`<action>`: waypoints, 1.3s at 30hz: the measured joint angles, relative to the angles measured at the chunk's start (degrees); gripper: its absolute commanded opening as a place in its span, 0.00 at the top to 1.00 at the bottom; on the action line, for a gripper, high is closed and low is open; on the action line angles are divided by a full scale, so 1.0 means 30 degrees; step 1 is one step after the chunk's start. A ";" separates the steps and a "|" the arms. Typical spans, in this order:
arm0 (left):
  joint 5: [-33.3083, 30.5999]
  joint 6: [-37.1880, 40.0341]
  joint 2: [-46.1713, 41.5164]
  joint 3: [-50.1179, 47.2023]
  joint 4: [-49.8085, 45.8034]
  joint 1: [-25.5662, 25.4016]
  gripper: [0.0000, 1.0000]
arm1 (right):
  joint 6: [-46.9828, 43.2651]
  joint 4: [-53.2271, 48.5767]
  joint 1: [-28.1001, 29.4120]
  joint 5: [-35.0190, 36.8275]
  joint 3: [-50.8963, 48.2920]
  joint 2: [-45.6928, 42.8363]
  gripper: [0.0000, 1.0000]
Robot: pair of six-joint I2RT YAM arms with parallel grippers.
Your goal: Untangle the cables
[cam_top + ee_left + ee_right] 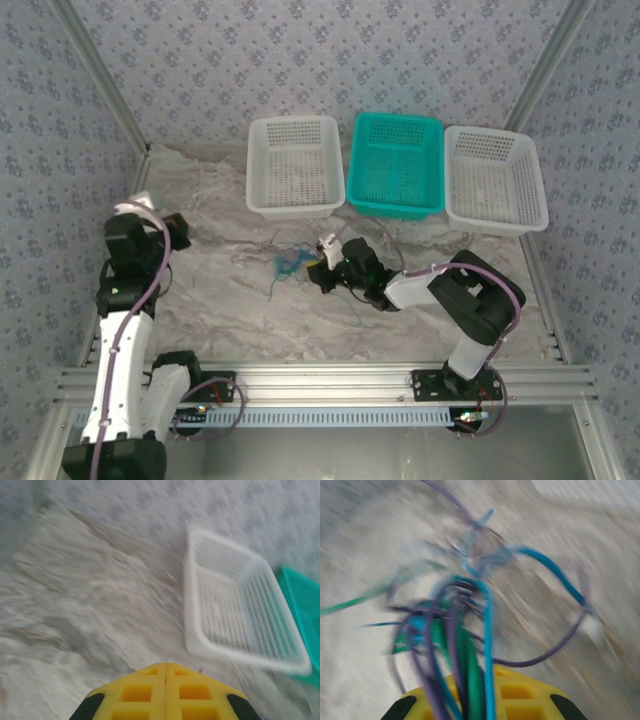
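Cables, look: thin, floppy strands in blue, green and dark purple, looped through one another in a loose knot (290, 263); from the right wrist they were motion-blurred, with one blue arc and one purple loop standing out to the right of the bunch (470, 630).
Cables, place: on the marbled table (220, 300), in front of the left white basket, just left of the right gripper; stray ends trailed out across the table.
Cables, count: three colours; the number of strands could not be told through the blur.
Right gripper (325, 268): its yellow fingers (520, 692) were pinched on the near end of the bunch, and the strands ran up out of them.
Left gripper (181, 229): well apart from the tangle at the left side of the table, its yellow fingers (145, 692) pressed together with nothing between them.
Baskets, count: three in a row at the far edge, namely one white (295, 207), one teal (396, 208) in the middle, one white (497, 222).
Arms, count: two.
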 measured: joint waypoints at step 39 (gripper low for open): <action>0.6011 0.9573 1.0265 0.0517 0.3869 -1.3996 0.35 | -0.3854 -0.9697 -0.0561 -0.2856 0.0313 -0.8597 0.92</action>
